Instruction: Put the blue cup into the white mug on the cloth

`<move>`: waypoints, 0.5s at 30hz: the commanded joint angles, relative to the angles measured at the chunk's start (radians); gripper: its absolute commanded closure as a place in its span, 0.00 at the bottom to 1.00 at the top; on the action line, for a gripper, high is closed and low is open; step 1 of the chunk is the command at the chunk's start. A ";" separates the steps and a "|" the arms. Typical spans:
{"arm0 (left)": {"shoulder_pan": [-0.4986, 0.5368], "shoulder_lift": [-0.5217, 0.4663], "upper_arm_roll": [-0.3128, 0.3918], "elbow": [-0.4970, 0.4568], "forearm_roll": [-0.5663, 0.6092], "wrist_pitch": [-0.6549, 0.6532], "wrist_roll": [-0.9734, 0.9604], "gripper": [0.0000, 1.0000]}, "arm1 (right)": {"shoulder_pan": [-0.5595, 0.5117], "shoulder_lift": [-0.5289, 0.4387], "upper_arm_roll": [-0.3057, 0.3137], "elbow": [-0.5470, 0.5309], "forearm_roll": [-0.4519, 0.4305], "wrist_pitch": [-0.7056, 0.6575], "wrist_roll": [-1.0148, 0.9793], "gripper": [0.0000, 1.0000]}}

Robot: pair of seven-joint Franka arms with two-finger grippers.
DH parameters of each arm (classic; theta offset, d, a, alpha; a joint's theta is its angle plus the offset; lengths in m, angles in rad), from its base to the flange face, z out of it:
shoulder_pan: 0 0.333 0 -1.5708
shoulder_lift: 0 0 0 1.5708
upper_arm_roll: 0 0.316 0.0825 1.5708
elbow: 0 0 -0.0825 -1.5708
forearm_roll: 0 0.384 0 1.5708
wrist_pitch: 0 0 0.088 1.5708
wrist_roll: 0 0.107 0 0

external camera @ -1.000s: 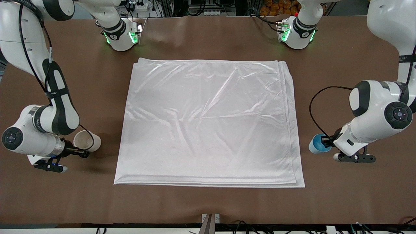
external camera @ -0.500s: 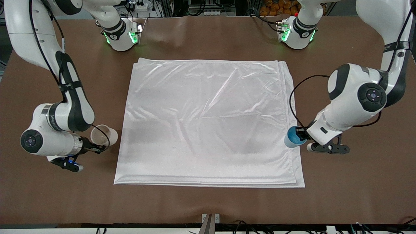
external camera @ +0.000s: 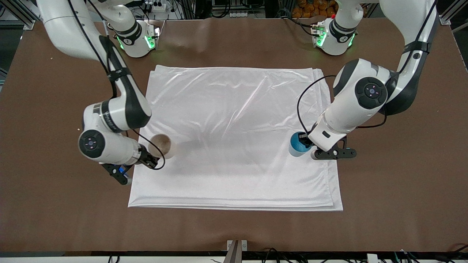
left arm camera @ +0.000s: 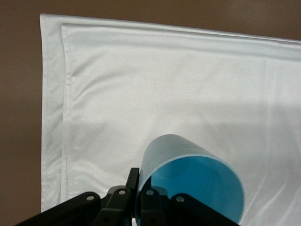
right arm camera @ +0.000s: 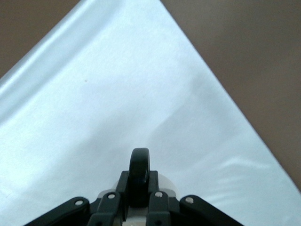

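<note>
The large white cloth [external camera: 234, 135] lies spread in the middle of the table. My left gripper [external camera: 304, 143] is shut on the rim of the light blue cup [external camera: 297, 145] and holds it over the cloth's edge toward the left arm's end. In the left wrist view the blue cup [left arm camera: 193, 181] is pinched at its wall by my left gripper [left arm camera: 140, 197]. My right gripper [external camera: 150, 159] is shut on the black handle [right arm camera: 139, 172] of the white mug [external camera: 161, 145], over the cloth's edge toward the right arm's end. The right wrist view shows my right gripper [right arm camera: 139, 195] with the cloth [right arm camera: 117, 117] below.
Bare brown table [external camera: 234, 230] surrounds the cloth on all sides. The two arm bases [external camera: 137, 38] [external camera: 334, 36] stand at the edge farthest from the front camera.
Both arms have swung inward from the table's ends. The left gripper carried the blue cup and the right gripper carried the white mug from over bare table to over the cloth's edges.
</note>
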 commanded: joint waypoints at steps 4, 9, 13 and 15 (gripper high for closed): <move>-0.054 0.000 0.003 0.020 0.039 -0.017 -0.126 1.00 | 0.145 0.028 -0.011 0.025 0.013 0.046 0.281 1.00; -0.086 0.009 0.006 0.023 0.039 -0.017 -0.179 1.00 | 0.206 0.056 -0.013 0.028 0.010 0.096 0.401 1.00; -0.108 0.015 0.007 0.041 0.043 -0.017 -0.205 1.00 | 0.242 0.074 -0.013 0.033 0.009 0.148 0.476 1.00; -0.111 0.015 0.007 0.043 0.044 -0.015 -0.208 1.00 | 0.254 0.082 -0.013 0.033 0.007 0.157 0.497 1.00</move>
